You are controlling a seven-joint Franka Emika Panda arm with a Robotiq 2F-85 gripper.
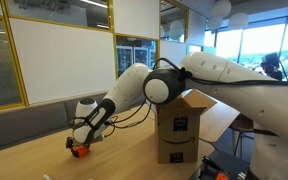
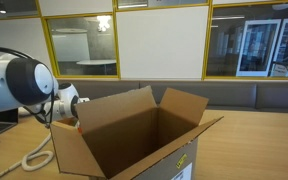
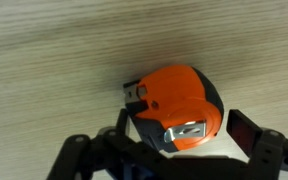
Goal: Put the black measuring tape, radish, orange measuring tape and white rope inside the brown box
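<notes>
The orange measuring tape (image 3: 174, 103), an orange case with black parts and a metal clip, lies on the wooden table. My gripper (image 3: 184, 124) is open and straddles it, one finger on each side, with a small gap at the right finger. In an exterior view the gripper (image 1: 82, 142) is low over the tape (image 1: 79, 151), left of the brown box (image 1: 181, 125). The box (image 2: 134, 140) stands upright with its flaps open. The white rope (image 2: 34, 158) lies on the table beside it. The black measuring tape and the radish are out of view.
The wooden table (image 1: 114, 160) runs in front of a glass wall with yellow frames. My arm (image 1: 184, 80) arches past the box. In an exterior view the box flap hides the gripper.
</notes>
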